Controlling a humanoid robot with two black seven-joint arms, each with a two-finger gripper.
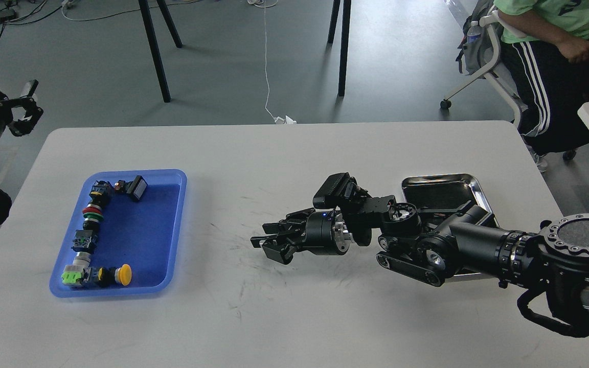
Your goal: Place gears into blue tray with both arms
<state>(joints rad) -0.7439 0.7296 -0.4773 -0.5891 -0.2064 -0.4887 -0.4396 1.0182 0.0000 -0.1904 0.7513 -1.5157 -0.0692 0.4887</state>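
Where chairs stand, grey floor (pixel 391 61), white table (pixel 274 163)

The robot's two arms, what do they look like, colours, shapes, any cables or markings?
Both arms are black. The right arm is built of thick round segments with silver joint rings, a bolted disc-shaped joint cap near the view's edge, a black corrugated cable and a small blue light near the wrist. The right gripper has black angular fingers. The left gripper is likewise black.

- This looks like a lab or workroom for testing robots.
- It has a bare grey floor (pixel 233 56) with loose cables (pixel 266 61).
- A plain white table (pixel 284 168) stands there.
- A person (pixel 555 46) sits on a rolling chair (pixel 483 76) nearby.
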